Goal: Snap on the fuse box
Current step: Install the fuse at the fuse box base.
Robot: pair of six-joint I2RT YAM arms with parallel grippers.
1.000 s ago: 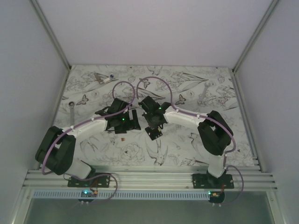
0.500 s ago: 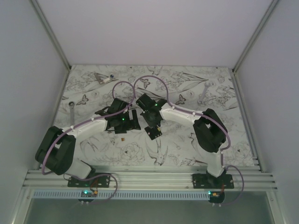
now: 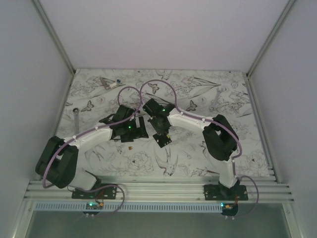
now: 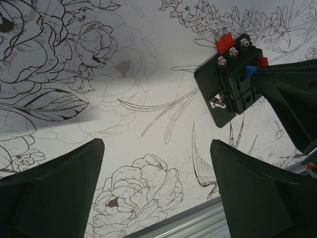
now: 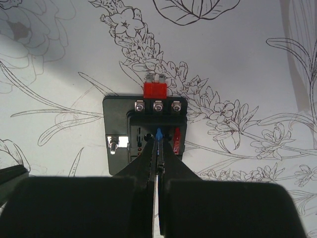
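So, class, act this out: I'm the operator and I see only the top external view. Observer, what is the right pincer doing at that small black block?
Observer: The right pincer is shut on a small blue plastic fuse, at the middle slot of the small black square plastic fuse box.
Operator: Any other fuses?
Observer: One red plastic fuse sits in the next slot.
Operator: And the left pincer?
Observer: The left pincer is open and empty.

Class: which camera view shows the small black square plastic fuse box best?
The right wrist view: the fuse box lies centred and close, its screws and slots clear. The left wrist view shows it tilted at the edge, partly behind the right gripper, shut on a blue fuse. The top external view gives only a small dark shape.
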